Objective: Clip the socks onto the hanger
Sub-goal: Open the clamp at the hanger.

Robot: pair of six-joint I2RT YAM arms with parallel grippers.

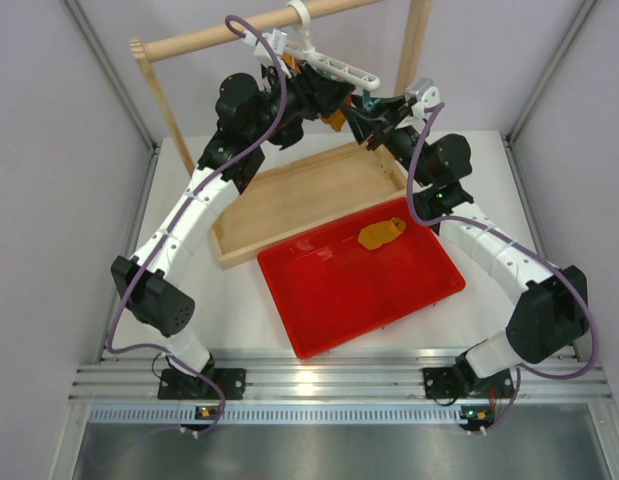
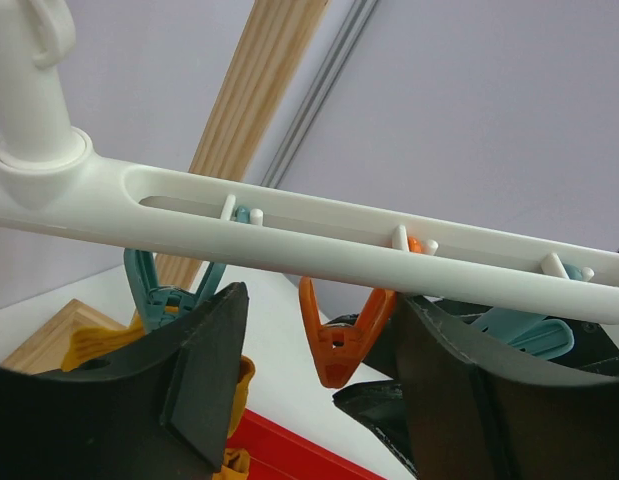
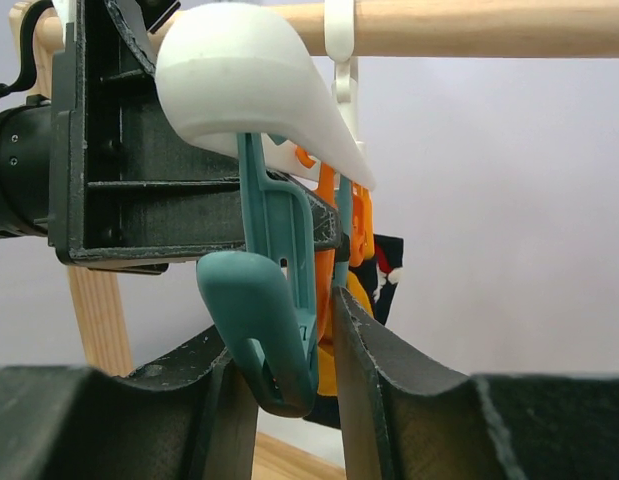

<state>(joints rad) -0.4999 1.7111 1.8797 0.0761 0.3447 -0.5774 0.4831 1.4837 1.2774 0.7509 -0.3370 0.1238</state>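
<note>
The white hanger (image 1: 334,66) hangs by its hook from the wooden rail. In the left wrist view its bar (image 2: 319,235) carries a teal clip (image 2: 167,292), an orange clip (image 2: 344,338) and another teal clip (image 2: 524,332). One mustard sock (image 1: 381,232) lies in the red tray. The other sock (image 1: 334,121) hangs under the hanger, seemingly from the left teal clip, and shows behind my left finger (image 2: 235,392). My left gripper (image 2: 319,300) is open, its fingers either side of the orange clip. My right gripper (image 3: 284,330) is closed round a teal clip (image 3: 274,330) at the hanger's end.
The wooden rail frame (image 1: 189,42) stands at the back over a wooden tray (image 1: 289,200). The red tray (image 1: 309,330) lies in front of it. A black sock (image 3: 389,275) hangs behind the clips. Both arms crowd under the hanger.
</note>
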